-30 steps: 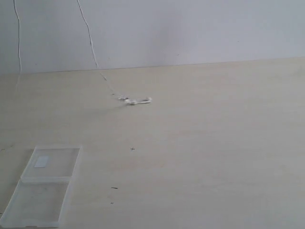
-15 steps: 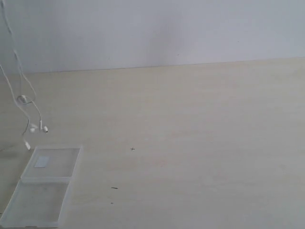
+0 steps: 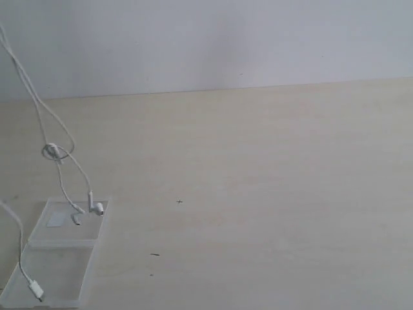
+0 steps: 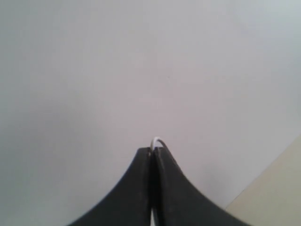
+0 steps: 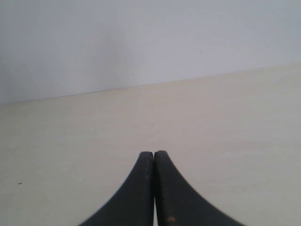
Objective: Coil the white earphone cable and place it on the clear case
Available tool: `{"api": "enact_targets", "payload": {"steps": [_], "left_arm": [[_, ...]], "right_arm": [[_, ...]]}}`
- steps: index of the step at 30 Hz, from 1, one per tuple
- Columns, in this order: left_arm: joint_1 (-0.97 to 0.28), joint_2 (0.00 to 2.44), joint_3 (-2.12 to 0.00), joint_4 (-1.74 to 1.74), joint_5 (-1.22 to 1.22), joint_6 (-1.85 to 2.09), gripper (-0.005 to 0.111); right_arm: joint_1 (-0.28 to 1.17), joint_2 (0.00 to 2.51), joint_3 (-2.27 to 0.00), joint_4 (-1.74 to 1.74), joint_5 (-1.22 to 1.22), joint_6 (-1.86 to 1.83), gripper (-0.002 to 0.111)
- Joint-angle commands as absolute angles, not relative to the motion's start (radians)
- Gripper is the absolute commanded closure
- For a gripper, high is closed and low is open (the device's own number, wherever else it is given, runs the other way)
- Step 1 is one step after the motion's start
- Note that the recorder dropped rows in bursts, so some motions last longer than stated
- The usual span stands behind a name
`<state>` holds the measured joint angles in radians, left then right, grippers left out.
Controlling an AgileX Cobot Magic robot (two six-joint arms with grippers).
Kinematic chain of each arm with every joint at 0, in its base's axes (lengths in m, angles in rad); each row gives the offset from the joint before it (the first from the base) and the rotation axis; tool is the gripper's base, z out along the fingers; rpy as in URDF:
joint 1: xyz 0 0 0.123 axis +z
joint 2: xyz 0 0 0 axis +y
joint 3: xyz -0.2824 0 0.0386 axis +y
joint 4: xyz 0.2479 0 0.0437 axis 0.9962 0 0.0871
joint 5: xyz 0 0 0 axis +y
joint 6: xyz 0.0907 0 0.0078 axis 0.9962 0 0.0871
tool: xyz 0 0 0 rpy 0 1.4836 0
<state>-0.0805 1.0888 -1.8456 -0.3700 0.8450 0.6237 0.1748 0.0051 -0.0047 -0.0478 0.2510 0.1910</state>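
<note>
Pale wood-grain surface [image 3: 271, 194] runs back to a plain grey-white wall [image 3: 226, 39], and nearly everything sits at the left. The white earphone cable [image 3: 54, 152] hangs in from the upper left corner, makes a small loop in mid-air, then splits. Its two earbuds [image 3: 98, 208] dangle at the far half of the clear case [image 3: 68, 258], beside the whitish label patch [image 3: 57, 219]. Whether they touch the plastic I can't tell. Another strand comes in from the left edge and ends in the plug [image 3: 37, 291], over the near half of the case. The case lies open and flat at the front left. The left gripper [image 4: 153, 149] is clamped on the cable, with a white sliver curling out at its tips. The right gripper [image 5: 154, 153] is closed, holds nothing and hangs over bare wood.
</note>
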Motion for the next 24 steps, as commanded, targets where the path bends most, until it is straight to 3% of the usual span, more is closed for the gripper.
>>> {"api": "enact_targets", "payload": {"steps": [1,13,24], "left_arm": [[-0.08,1.062,-1.851,-0.423,0.834,0.626,0.107],[-0.08,1.031,-1.851,-0.493,0.853,0.626,0.107],[-0.08,1.031,-1.851,-0.57,0.869,0.651,0.107]], "right_arm": [[0.169,0.0,0.0,-0.05,0.242,0.183,0.108],[0.169,0.0,0.0,-0.096,0.218,0.125,0.108],[0.169,0.0,0.0,0.344,-0.278,0.37,0.108]]}}
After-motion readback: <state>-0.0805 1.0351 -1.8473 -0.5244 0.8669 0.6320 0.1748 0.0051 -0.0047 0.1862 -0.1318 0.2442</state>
